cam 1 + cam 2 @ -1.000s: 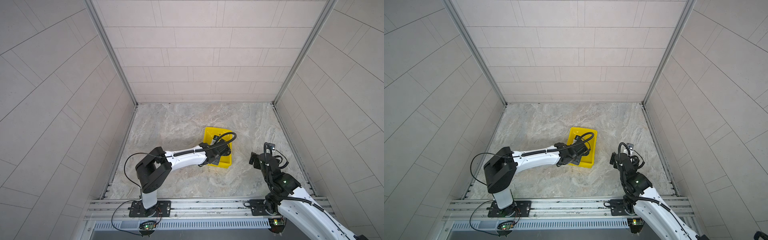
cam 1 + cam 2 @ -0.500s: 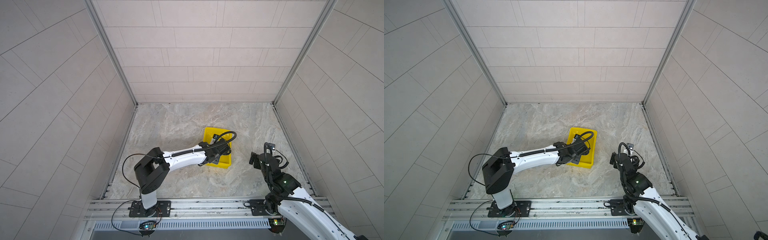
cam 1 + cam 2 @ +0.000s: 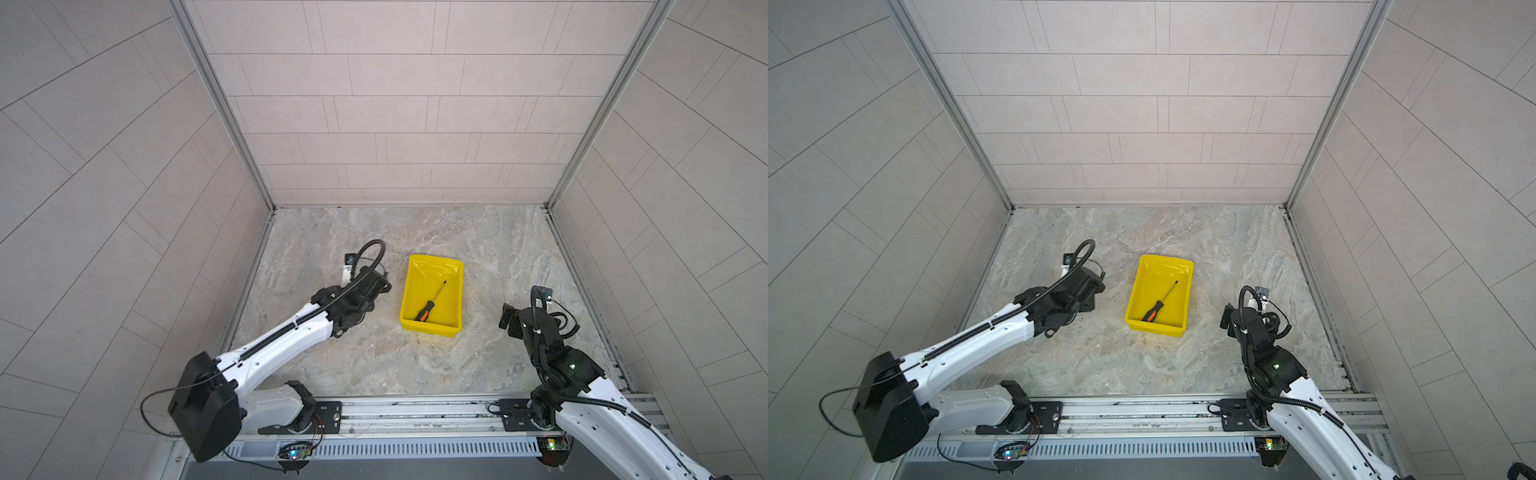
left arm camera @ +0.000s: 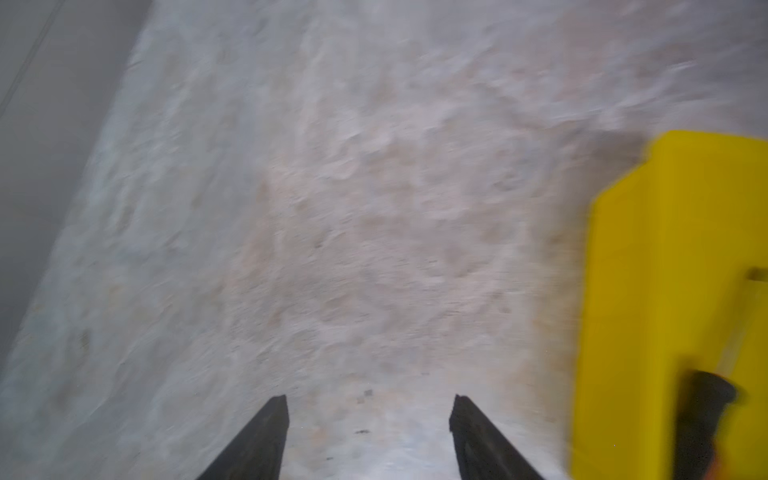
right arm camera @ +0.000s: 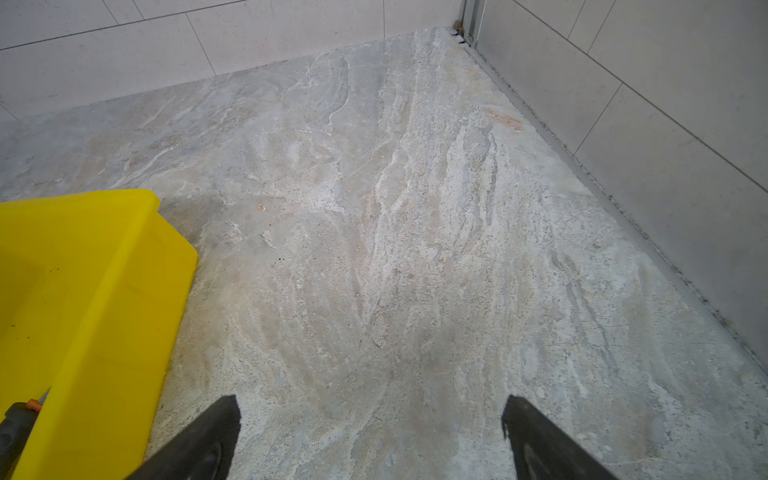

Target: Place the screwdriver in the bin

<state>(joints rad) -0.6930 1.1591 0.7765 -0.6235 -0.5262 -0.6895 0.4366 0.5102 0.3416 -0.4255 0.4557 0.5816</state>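
Bench of grey marbled stone (image 3: 374, 365) carries everything. Toward its left edge the left gripper (image 4: 368, 398) hangs over bare stone just beside the bin. Its two dark fingers (image 4: 266, 436) are parted, with nothing between them. The left wrist view is smeared, but the gap is plain.

In both top views the yellow bin (image 3: 430, 329) sits about mid-bench, its long sides running from the near edge toward the far edge. The screwdriver (image 3: 430, 302) lies flat on the bin's floor, set slantwise. Its black-and-orange handle points toward the bin's near left corner and its thin shaft toward the far right corner. It lies free of both grippers.

Toward the bench's right edge the right gripper (image 5: 370, 399) is held above bare stone near the bin but apart from it, its fingers spread wide and empty.
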